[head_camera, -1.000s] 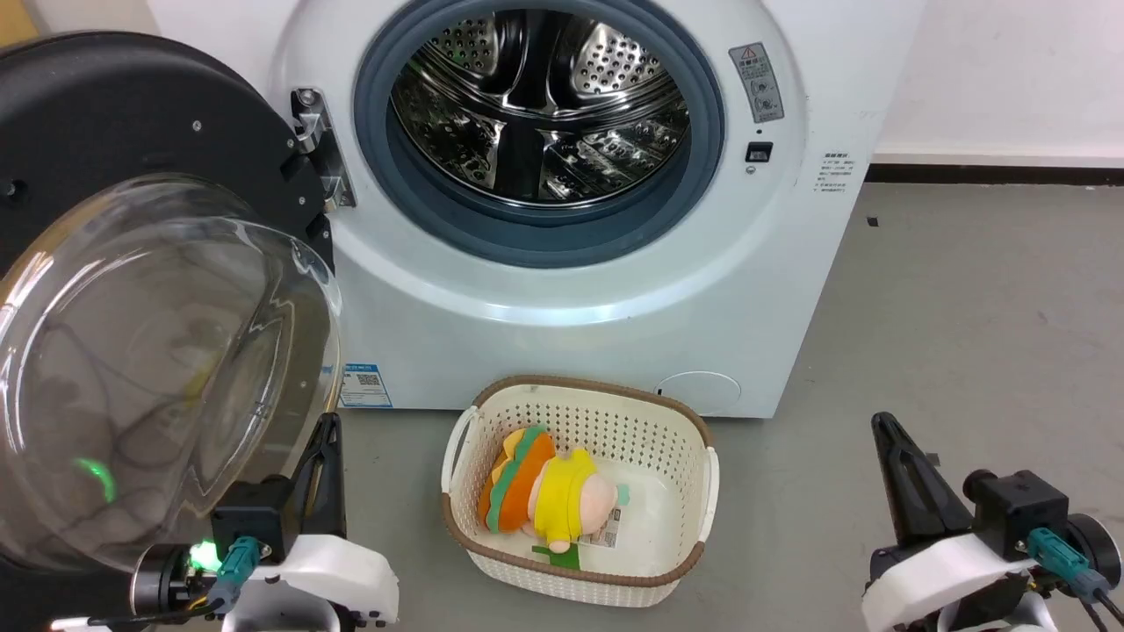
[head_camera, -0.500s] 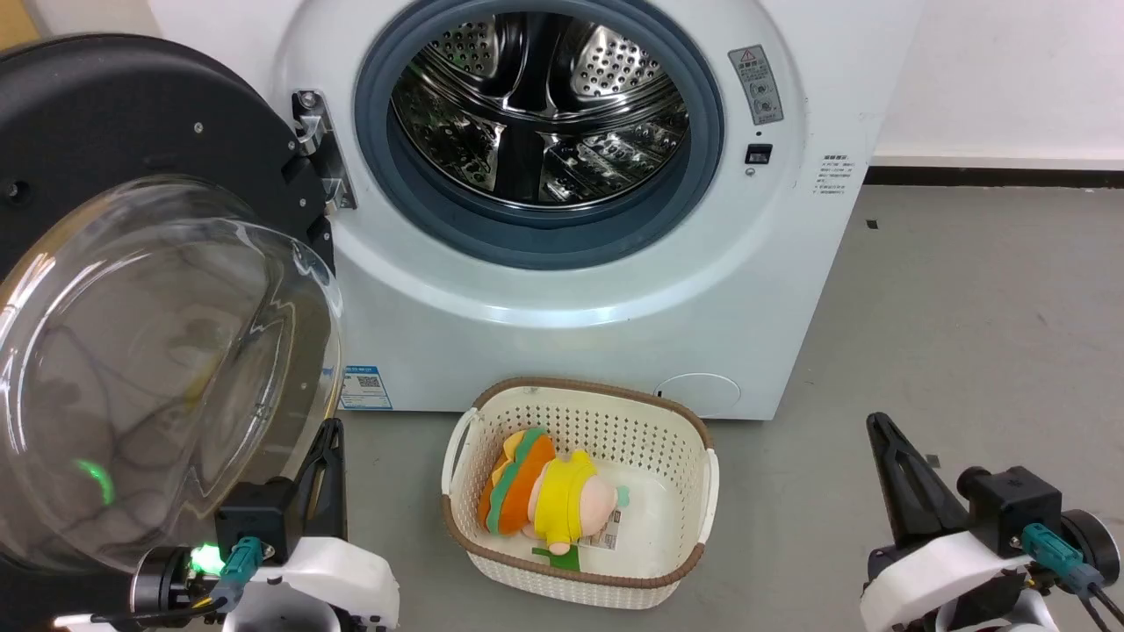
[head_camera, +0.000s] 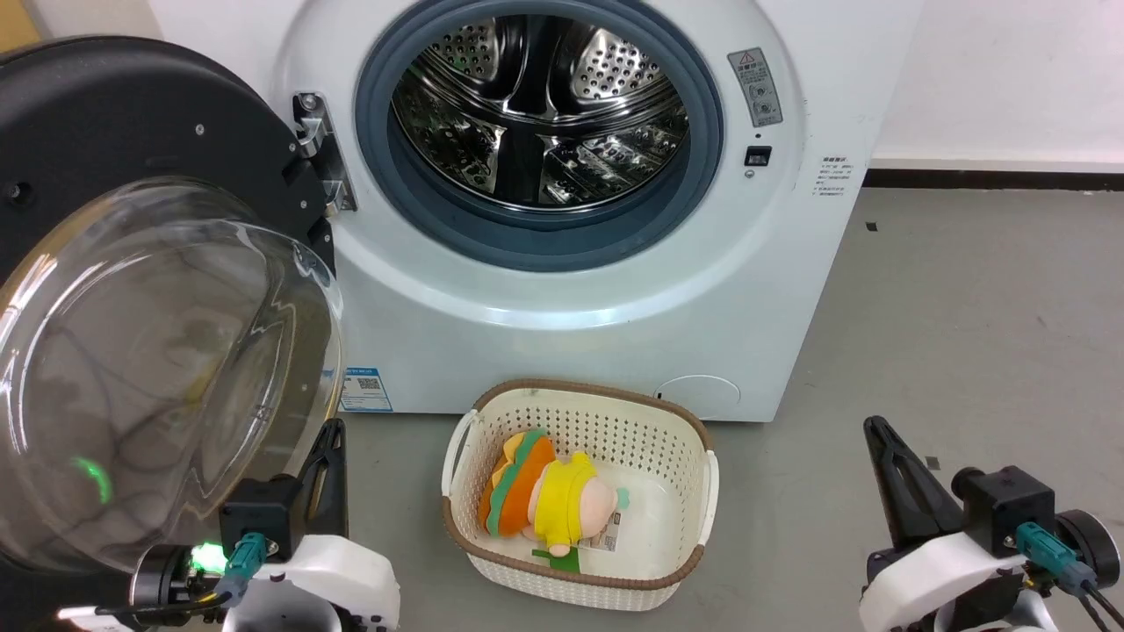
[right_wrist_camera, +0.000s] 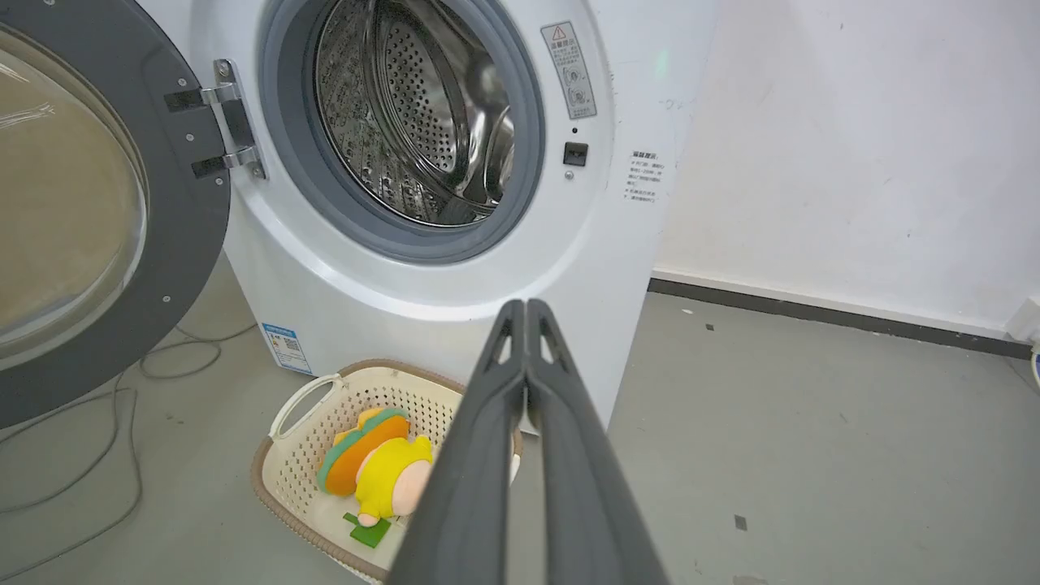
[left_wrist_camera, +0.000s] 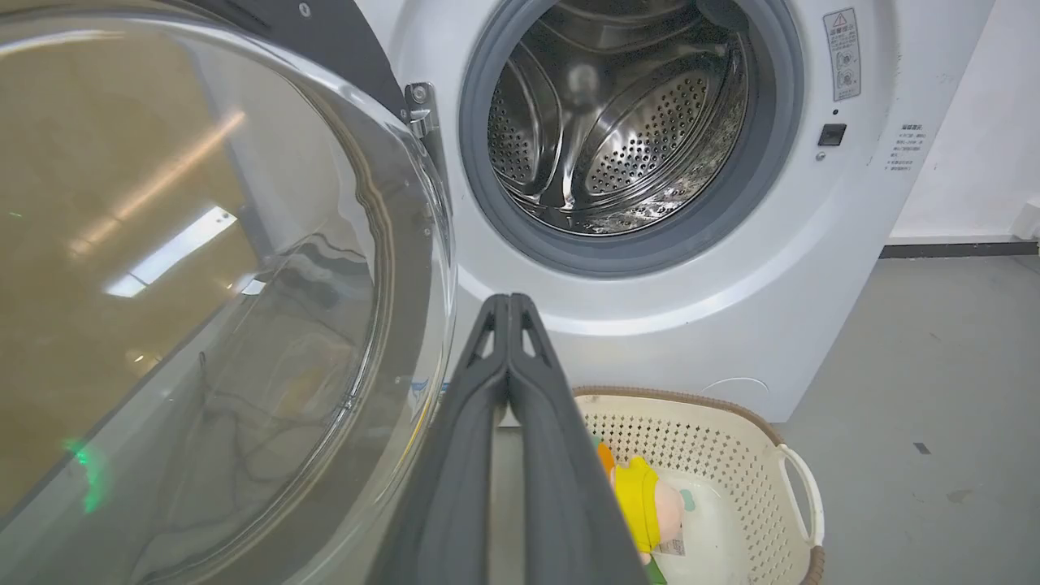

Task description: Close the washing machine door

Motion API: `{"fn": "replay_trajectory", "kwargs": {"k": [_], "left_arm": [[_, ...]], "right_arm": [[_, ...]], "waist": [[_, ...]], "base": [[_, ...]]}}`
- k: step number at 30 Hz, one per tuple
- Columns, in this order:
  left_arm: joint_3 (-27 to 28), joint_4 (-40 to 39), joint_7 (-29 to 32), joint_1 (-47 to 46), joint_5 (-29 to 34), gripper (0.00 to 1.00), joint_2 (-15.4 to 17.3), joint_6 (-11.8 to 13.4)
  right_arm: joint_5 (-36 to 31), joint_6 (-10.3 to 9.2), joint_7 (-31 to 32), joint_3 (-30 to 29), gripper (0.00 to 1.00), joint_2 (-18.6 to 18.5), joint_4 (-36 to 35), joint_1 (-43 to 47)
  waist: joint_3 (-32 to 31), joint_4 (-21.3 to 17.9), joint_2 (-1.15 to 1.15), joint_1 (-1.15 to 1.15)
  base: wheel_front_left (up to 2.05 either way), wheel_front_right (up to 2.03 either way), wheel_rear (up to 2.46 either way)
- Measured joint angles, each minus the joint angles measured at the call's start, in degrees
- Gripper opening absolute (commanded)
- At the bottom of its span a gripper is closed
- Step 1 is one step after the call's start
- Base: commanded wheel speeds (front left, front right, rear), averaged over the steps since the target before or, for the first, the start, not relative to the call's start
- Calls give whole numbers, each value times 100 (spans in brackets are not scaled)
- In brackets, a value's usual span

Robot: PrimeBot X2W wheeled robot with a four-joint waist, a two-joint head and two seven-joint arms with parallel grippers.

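Observation:
The washing machine (head_camera: 562, 290) stands white ahead of me, its steel drum (head_camera: 536, 105) exposed inside the grey seal. The washing machine door (head_camera: 105, 123) hangs wide open at the left on its metal hinge (head_camera: 316, 145), black rim up, clear glass bowl (head_camera: 158, 369) bulging toward me. My left gripper (head_camera: 332, 430) is shut and empty, low beside the bowl's right edge; whether it touches the glass is unclear. In the left wrist view the left gripper (left_wrist_camera: 508, 302) points at the machine's front with the door (left_wrist_camera: 203, 268) close on its left. My right gripper (head_camera: 874, 426) is shut and empty at the lower right, over bare floor.
A cream perforated basket (head_camera: 676, 562) with a plush toy (head_camera: 544, 496) sits on the grey floor right before the machine, between my arms. Cables (right_wrist_camera: 97, 422) lie on the floor under the door. A white wall (right_wrist_camera: 853, 146) and dark skirting run to the right.
The picture has shifted down slightly, a camera move. The right gripper, the door and left gripper stand as before.

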Motion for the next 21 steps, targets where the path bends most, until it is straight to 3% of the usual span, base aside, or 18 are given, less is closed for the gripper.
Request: {"fn": "replay_trajectory", "kwargs": {"k": [21], "left_arm": [[-7, -84, 143, 29, 43, 0, 0, -8]], "right_arm": [[-52, 0, 134, 18, 0, 0, -92, 12]], "waist": [[-15, -2, 0, 0]], "base": [[0, 0, 0]]}}
